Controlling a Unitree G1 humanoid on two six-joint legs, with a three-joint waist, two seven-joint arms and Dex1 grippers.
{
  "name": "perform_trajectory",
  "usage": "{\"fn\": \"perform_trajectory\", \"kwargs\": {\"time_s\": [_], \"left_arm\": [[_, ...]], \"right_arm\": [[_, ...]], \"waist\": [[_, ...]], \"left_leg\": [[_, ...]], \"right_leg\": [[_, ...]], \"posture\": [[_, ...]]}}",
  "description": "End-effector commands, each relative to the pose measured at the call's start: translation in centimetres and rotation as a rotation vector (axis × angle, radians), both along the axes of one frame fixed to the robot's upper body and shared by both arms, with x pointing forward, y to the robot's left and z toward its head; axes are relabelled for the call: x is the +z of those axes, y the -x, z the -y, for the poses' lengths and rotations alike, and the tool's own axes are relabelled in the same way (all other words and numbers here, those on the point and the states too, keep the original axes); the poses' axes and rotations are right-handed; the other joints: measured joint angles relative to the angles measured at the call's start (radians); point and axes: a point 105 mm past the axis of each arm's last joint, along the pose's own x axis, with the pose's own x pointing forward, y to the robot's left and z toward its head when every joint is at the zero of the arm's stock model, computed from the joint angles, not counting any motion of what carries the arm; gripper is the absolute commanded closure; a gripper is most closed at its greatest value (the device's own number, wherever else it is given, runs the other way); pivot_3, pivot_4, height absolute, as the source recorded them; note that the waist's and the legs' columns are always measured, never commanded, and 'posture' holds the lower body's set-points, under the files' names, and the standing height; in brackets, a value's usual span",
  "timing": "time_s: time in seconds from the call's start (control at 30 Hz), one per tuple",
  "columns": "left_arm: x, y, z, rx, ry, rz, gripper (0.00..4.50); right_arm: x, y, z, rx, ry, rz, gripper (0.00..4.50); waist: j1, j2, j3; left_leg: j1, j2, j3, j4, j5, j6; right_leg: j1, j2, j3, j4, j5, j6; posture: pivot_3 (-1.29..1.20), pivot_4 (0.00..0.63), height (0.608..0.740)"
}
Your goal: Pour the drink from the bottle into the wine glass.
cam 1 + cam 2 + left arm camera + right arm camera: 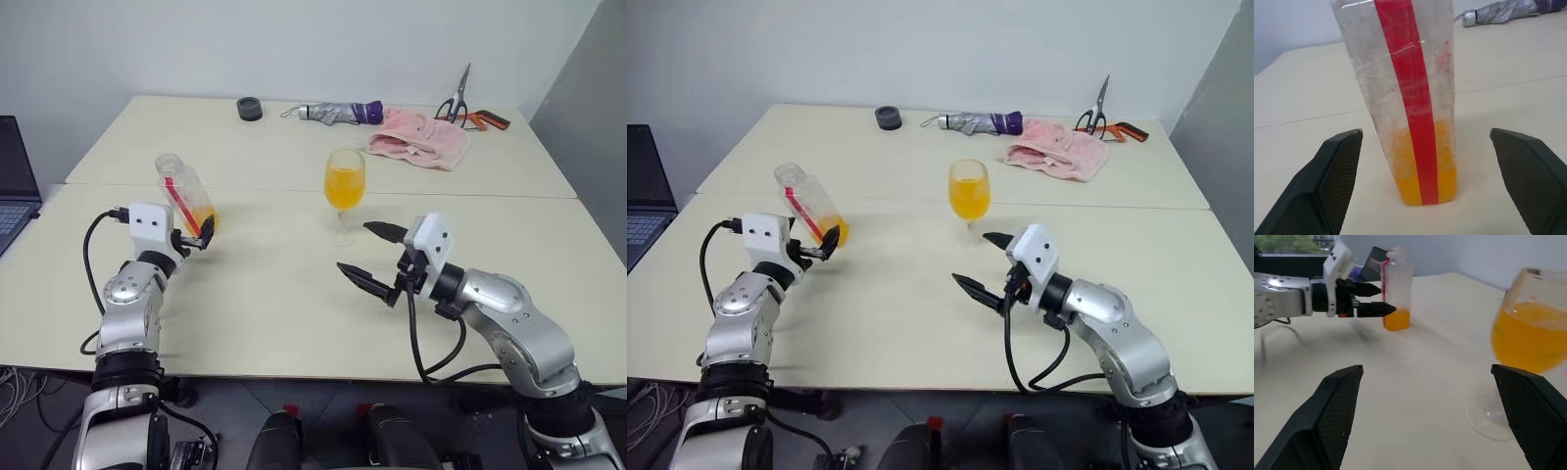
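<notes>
A: Look first at the left claw (199, 236). Its two black fingers stand wide apart, one on each side of the small squarish clear plastic bottle with the red vertical label strip (186, 196), and they do not touch it.

B: So the bottle is free. It stands on the pale beige desk (274, 294) by itself, with no cap on the neck, and only a little of the translucent orange-yellow drink (206, 218) is at its bottom.

A: Yes. And the right claw (370, 257) is also spread open and empty. The clear stemmed wine glass with the rounded bowl (344, 191) stands just beyond it, a bit apart from the fingers, and its bowl is more than half full of the same orange liquid.

B: Then I judge the pouring is done and the step in hand is the retreat. How to do it well?

A: The left arm should go straight back along the line of its fingers, not sideways, because a side touch can tip a light, nearly empty bottle. The right arm needs the same care: keep the fingers open and away from the thin stem and the round foot.

B: And behind, far from both arms, lie a folded grey and purple umbrella (338, 113), a pink cloth (421, 139) and scissors (460, 100). They are no danger.
</notes>
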Motion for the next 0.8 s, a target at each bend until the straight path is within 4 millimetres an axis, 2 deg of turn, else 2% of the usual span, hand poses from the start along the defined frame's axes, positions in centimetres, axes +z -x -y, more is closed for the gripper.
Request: {"fn": "perform_trajectory", "kwargs": {"time_s": [0.03, 0.23, 0.5, 0.7, 0.8], "left_arm": [[1.6, 1.0, 0.1, 0.008, -0.005, 0.086, 0.04], [0.9, 3.8, 0.9, 0.042, 0.102, 0.093, 0.04], [-1.4, 7.8, 3.3, 0.063, 0.1, 0.046, 0.04], [-2.4, 8.5, 3.6, 0.07, 0.126, 0.006, 0.04], [-2.2, 8.6, 3.6, 0.071, 0.125, 0.034, 0.04]], "right_arm": [[1.0, -0.1, 1.1, -0.066, -0.043, 0.083, 0.0], [-0.8, -1.6, 4.1, -0.293, -0.131, 0.095, 0.0], [-3.4, -3.8, 7.8, -0.577, -0.22, 0.081, 0.0], [-3.8, -4.4, 7.4, -0.571, -0.225, 0.081, 0.0], [-3.9, -4.6, 6.9, -0.553, -0.222, 0.075, 0.0]], "waist": [[0.0, 0.0, 0.0], [0.0, 0.0, 0.0], [-0.001, 0.0, 0.0], [-0.001, 0.0, 0.0], [-0.001, 0.0, 0.0]], "left_leg": [[0.0, 0.0, 0.0, 0.0, 0.0, 0.0], [0.0, 0.001, 0.001, -0.001, 0.0, 0.0], [0.002, 0.001, 0.004, -0.002, 0.0, 0.0], [0.003, 0.0, 0.005, -0.002, 0.0, 0.0], [0.003, 0.0, 0.005, -0.002, 0.0, 0.0]], "right_leg": [[0.0, 0.0, 0.0, 0.0, 0.0, 0.0], [0.0, 0.0, 0.001, -0.001, 0.0, 0.0], [0.0, 0.0, 0.005, -0.001, 0.0, 0.0], [0.0, 0.001, 0.006, -0.001, -0.001, 0.002], [0.0, 0.002, 0.006, -0.001, -0.001, 0.002]], "posture": [[0.0, 0.15, 0.74], [0.0, 0.15, 0.74], [0.0, 0.15, 0.74], [0.0, 0.15, 0.74], [0.0, 0.15, 0.74]]}}
